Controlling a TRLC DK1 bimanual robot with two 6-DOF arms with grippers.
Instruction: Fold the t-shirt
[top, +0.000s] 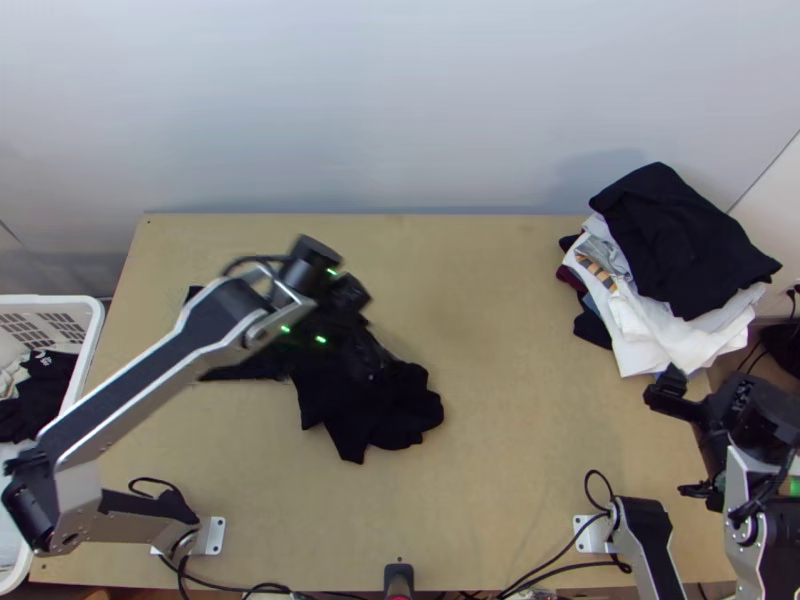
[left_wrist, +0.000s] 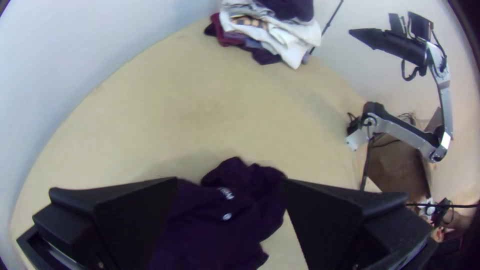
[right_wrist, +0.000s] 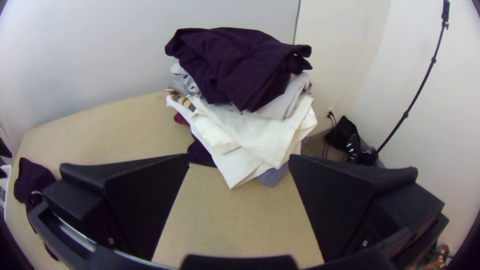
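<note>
Top view, black t-shirt (top: 372, 408), beneath left gripper (top: 362, 342)

Looks like a robotics lab or test station: two robot arms (top: 130, 400) mounted on a light wooden worktop (top: 500, 450), black cables (top: 235, 585) along its near edge, plain pale walls (top: 400, 100), with a white laundry basket (top: 96, 318) beside the worktop.

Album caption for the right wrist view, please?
The right gripper, open, faces a pile of folded clothes topped by a dark garment.
</note>
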